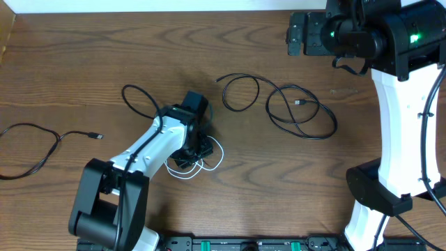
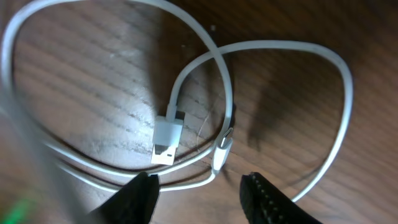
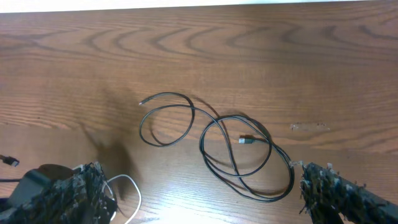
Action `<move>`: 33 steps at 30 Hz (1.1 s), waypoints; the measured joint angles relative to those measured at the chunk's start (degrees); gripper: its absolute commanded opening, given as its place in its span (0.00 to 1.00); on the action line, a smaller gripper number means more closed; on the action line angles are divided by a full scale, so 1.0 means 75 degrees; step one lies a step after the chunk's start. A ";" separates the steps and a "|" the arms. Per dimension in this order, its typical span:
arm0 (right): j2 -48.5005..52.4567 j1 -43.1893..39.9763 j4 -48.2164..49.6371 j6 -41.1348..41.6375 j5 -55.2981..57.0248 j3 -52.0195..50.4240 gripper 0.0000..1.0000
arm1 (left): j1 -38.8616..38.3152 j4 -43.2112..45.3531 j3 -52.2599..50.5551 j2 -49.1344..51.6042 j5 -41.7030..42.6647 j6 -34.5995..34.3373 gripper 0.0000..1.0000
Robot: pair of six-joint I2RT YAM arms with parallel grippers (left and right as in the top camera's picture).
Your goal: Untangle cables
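Overhead ref, bench [image 1: 83, 56] wood-grain. White cable [image 2: 286, 44] lies in loose overlapping loops at 7 o'clock, just off bench centre. Left claw [image 2: 198, 183] is directly above it, fingers [image 2: 140, 194] spread, nothing pinched. In the left wrist view the flat USB plug [image 2: 166, 135] and the small connector [image 2: 222, 149] of the white cable lie side by side just ahead of the fingertips, inside the loops, strands crossing at 12 o'clock from them. Black cable [image 3: 214, 127] is coiled at 3 o'clock from centre, well apart from the white one, with one loop trailing off at 10 o'clock and its plug [image 3: 247, 140] inside the coil. Second black cable [image 1: 42, 143] is at 9 o'clock by the bench edge. Right claw [image 3: 200, 177] is up at 1 o'clock near the far edge, spread wide, empty.
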 measured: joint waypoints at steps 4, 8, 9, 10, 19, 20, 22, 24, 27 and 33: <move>0.0000 0.0000 0.0000 0.0000 0.0000 0.0000 0.99 | -0.0050 0.0006 0.0000 0.0085 0.0000 0.0863 0.60; 0.0000 -0.0003 0.0000 0.0000 0.0000 0.0000 0.99 | -0.0061 0.0009 0.0000 0.0085 0.0000 0.1591 0.64; 0.0000 0.0000 0.0000 0.0000 0.0000 0.0000 0.99 | -0.0061 0.0009 0.0000 0.0085 -0.0012 0.1716 0.63; 0.0000 -0.0003 0.0000 0.0000 0.0003 0.0000 0.99 | -0.0061 0.0009 0.0000 0.0085 -0.0038 0.1824 0.63; 0.0000 0.0000 0.0000 0.0000 0.0000 0.0000 0.99 | -0.0061 0.0227 0.0000 0.0085 -0.1142 0.2040 0.68; 0.0000 -0.0003 0.0000 0.0000 0.0000 0.0000 0.99 | -0.0061 0.0338 0.0000 0.0085 -0.1209 0.2040 0.69; 0.0000 0.0000 0.0000 0.0000 0.0000 0.0000 0.99 | -0.0061 0.0525 0.0000 0.0085 -0.1291 0.2037 0.69; 0.0000 0.0000 0.0000 0.0000 0.0003 0.0000 0.99 | -0.0061 0.0694 0.0000 0.0085 -0.1358 0.1990 0.69; 0.0000 0.0000 0.0000 0.0000 0.0000 0.0000 0.99 | -0.0061 0.0790 0.0000 0.0085 -0.1402 0.1848 0.67; 0.0000 0.0000 0.0000 0.0000 0.0000 0.0000 0.99 | -0.0061 0.0848 0.0000 0.0085 -0.1492 0.1760 0.59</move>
